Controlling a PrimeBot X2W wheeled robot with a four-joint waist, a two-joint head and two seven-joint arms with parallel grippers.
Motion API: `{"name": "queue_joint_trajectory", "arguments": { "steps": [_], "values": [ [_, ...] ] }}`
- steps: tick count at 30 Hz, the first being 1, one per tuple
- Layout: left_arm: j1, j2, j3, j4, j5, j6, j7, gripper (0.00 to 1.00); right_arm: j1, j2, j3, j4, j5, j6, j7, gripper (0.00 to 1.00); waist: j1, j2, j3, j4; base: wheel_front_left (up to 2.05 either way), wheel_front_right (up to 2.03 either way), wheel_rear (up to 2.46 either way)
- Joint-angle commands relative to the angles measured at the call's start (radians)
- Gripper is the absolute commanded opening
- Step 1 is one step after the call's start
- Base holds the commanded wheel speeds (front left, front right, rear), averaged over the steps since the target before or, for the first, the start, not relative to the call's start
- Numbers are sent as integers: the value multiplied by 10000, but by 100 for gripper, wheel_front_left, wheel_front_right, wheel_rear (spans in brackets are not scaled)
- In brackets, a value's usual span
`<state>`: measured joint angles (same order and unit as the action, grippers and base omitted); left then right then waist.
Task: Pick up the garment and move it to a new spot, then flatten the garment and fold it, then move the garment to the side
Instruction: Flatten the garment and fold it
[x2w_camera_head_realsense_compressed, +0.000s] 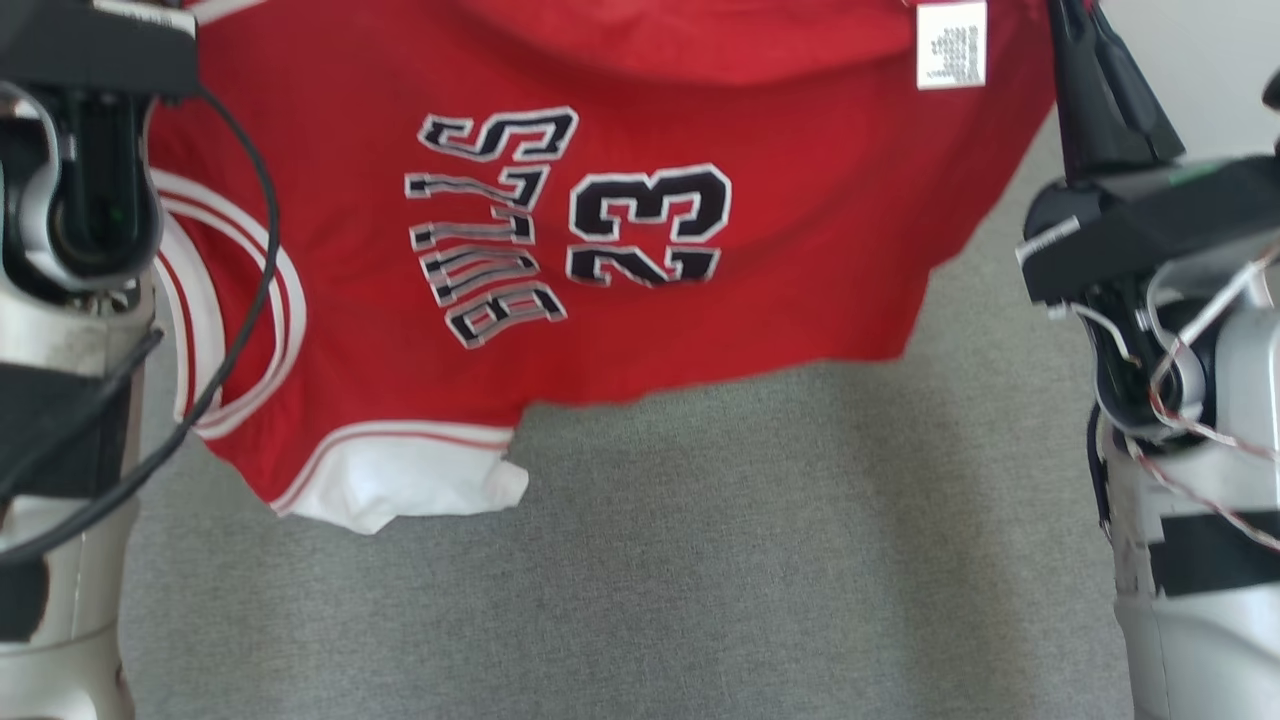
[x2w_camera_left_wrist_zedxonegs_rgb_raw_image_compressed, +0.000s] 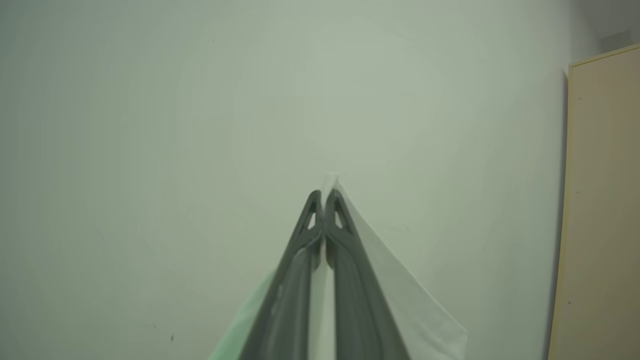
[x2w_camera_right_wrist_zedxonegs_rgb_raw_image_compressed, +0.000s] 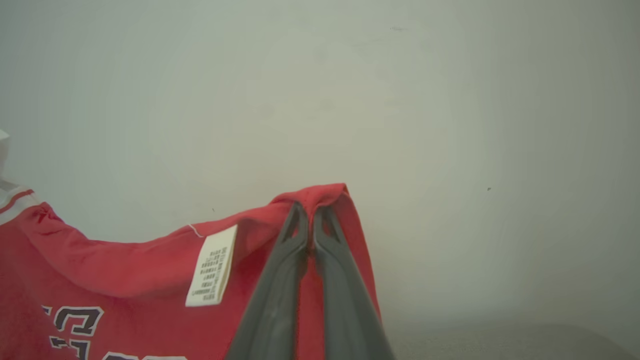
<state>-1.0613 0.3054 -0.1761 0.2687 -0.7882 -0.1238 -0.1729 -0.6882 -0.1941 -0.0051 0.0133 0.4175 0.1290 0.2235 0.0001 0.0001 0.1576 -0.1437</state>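
Red jersey (x2w_camera_head_realsense_compressed: 600, 300) with white striped trim, hung spread between left gripper (x2w_camera_left_wrist_zedxonegs_rgb_raw_image_compressed: 323, 200) and right gripper (x2w_camera_right_wrist_zedxonegs_rgb_raw_image_compressed: 310, 212), above grey surface (x2w_camera_head_realsense_compressed: 750, 550). Black, white-edged "23" and "BULLS", turned sideways. White care label (x2w_camera_head_realsense_compressed: 951, 45) beside right fingers, print unreadable. Both pinched tight: left on white trim, right on red edge.

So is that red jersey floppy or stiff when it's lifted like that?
Probably floppy: the jersey sags in a curve between the left gripper and the right gripper, which pinch its edges. It is likely light, since two thin pinches carry it. Its lower edge hangs unevenly, so it may crumple when set down.
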Motion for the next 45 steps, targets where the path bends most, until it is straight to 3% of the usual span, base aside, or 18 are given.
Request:
{"name": "queue_joint_trajectory", "arguments": {
  "steps": [1, 8, 14, 24, 35, 41, 45],
  "values": [
    [-374, 0, -68, 197, 200, -43, -189, 0, -411, 44, 139, 302, -23, 35, -161, 0, -1, -1, 407, -93, 0, 0, 0],
    [-1241, 50, -425, 609, 665, -71, -575, 0, -1471, 277, 582, 1356, 120, 35, -750, 0, -1, -1, 1192, -295, 0, 0, 0],
    [-2344, 125, -522, 638, 1535, -57, -914, 0, -2829, 573, 761, 2535, -231, 35, -1979, 0, -1, -1, 1897, -542, 0, 0, 0],
    [-2837, -616, 158, -1874, 2629, -64, -925, 0, -4581, 658, 658, 4343, -1081, 35, -4371, 0, -1, -1, 2612, -585, 0, 0, 0],
    [-1711, -620, -743, -2545, 1777, -66, -926, 0, -4632, 178, 642, 4980, -2146, 36, -4891, 0, -1, -1, 3092, -309, 0, 0, 0],
    [-624, -430, -1588, -2686, 637, -66, -927, 0, -3962, -254, 850, 5259, -1970, 34, -4872, 0, -1, -1, 2867, -46, 0, 0, 0],
    [345, -317, -1796, -3024, -205, -68, -929, 0, -3225, -640, 1311, 5235, -1503, 34, -4262, 0, -1, -1, 2429, 175, 0, 0, 0]
  ]
}}
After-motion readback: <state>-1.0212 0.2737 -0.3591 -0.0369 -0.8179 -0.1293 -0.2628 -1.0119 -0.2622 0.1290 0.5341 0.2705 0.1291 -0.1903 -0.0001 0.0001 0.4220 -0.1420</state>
